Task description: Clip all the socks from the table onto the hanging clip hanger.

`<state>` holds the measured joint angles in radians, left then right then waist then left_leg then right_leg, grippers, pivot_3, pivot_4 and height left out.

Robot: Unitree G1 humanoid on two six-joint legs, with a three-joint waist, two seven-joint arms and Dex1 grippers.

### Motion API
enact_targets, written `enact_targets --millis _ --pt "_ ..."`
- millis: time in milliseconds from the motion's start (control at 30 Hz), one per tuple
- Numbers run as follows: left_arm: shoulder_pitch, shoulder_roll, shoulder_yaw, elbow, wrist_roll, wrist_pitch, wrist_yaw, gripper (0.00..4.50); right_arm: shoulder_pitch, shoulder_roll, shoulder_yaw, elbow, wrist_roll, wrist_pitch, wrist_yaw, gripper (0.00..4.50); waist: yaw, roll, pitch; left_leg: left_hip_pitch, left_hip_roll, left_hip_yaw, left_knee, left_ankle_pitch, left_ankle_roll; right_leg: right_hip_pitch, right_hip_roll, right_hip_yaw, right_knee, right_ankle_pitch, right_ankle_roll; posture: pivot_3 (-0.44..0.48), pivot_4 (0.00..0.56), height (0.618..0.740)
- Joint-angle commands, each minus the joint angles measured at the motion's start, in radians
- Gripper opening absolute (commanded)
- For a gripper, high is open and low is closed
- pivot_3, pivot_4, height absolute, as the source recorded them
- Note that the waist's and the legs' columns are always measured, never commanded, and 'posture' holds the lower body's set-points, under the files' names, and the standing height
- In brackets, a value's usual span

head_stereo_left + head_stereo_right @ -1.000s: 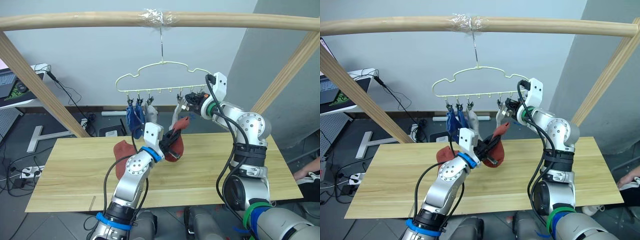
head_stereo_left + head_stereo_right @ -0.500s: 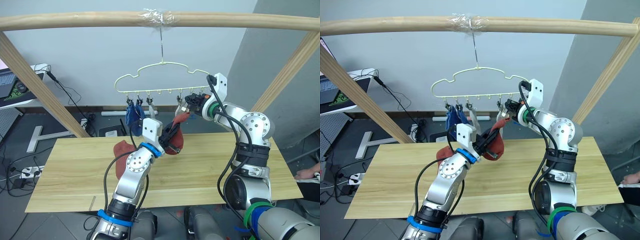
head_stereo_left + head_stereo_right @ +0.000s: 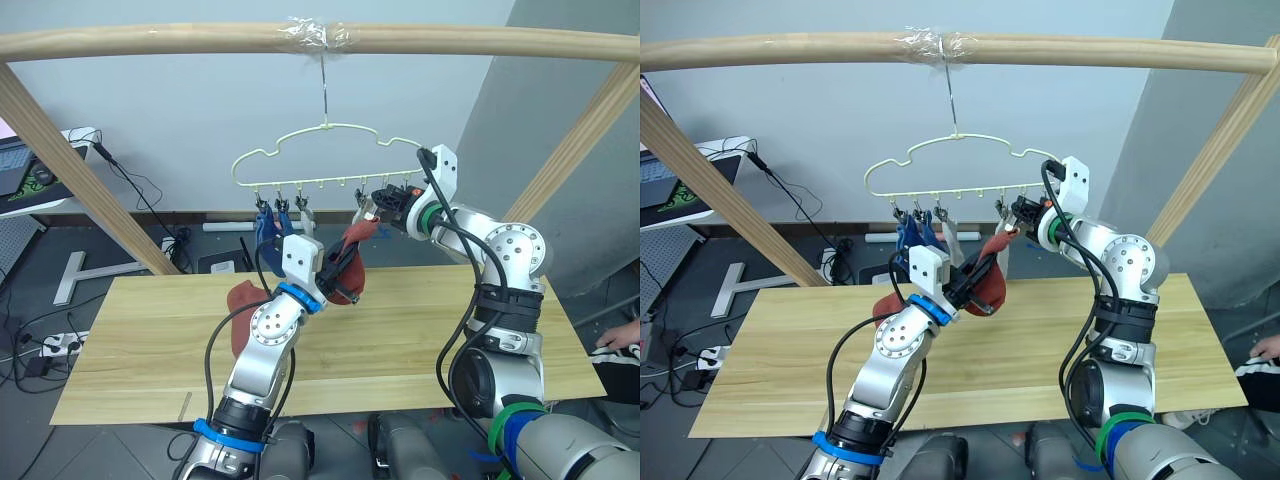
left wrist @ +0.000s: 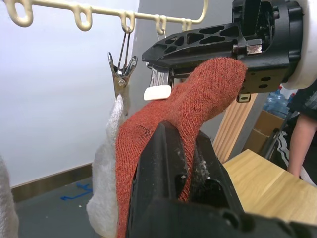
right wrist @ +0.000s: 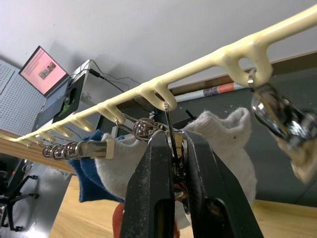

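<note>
One rust-red sock (image 3: 347, 272): clamped in left gripper (image 3: 338, 262), toe raised to clip hanger (image 3: 325, 152)
Second rust-red sock (image 3: 242, 305): on table (image 3: 420, 330)
Right gripper (image 3: 378, 207): pinched on a clip (image 5: 170, 141)
Blue socks (image 3: 266, 232): clipped already

Plain pale wall (image 3: 180, 110) at the back, with a grey wall (image 3: 540, 90) angling in on the right and a dark grey floor (image 3: 40, 260). A thick wooden pole frame (image 3: 150, 42) crosses the top. Off to the left there's a laptop (image 3: 22, 165) on a white stand, cables (image 3: 135, 190) trailing down to a power strip (image 3: 55, 345).
</note>
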<state>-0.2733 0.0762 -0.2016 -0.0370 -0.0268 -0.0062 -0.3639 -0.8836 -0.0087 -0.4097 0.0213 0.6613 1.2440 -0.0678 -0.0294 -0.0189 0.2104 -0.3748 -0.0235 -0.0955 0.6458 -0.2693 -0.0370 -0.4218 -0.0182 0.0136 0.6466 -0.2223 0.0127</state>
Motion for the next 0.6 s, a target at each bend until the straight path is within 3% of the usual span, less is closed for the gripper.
enact_targets --millis 33,367,600 --pt "-0.023 -0.002 -0.015 -0.006 0.027 -0.035 0.011 0.03 -0.012 0.008 -0.026 -0.031 0.029 0.033 -0.022 0.02 0.0 0.0 0.0 0.0 0.0 0.0 0.0 0.0 0.0 0.0 0.0 0.0 0.0 0.0 0.0 -0.025 0.184 0.74" --pt "-0.054 -0.011 -0.012 0.034 0.055 -0.061 0.046 0.03 -0.005 0.015 -0.05 -0.049 0.069 0.069 -0.038 0.02 0.0 0.0 0.0 0.0 0.0 0.0 0.0 0.0 0.0 0.0 0.0 0.0 0.0 0.0 0.0 -0.024 0.173 0.74" --pt "-0.045 -0.006 -0.014 0.025 0.029 -0.061 0.012 0.0 -0.013 0.01 -0.066 -0.049 0.094 0.054 -0.029 2.44 -0.002 0.0 0.0 -0.001 0.0 0.001 0.0 0.0 0.0 -0.001 0.0 0.0 0.0 0.0 0.0 -0.025 0.169 0.74"
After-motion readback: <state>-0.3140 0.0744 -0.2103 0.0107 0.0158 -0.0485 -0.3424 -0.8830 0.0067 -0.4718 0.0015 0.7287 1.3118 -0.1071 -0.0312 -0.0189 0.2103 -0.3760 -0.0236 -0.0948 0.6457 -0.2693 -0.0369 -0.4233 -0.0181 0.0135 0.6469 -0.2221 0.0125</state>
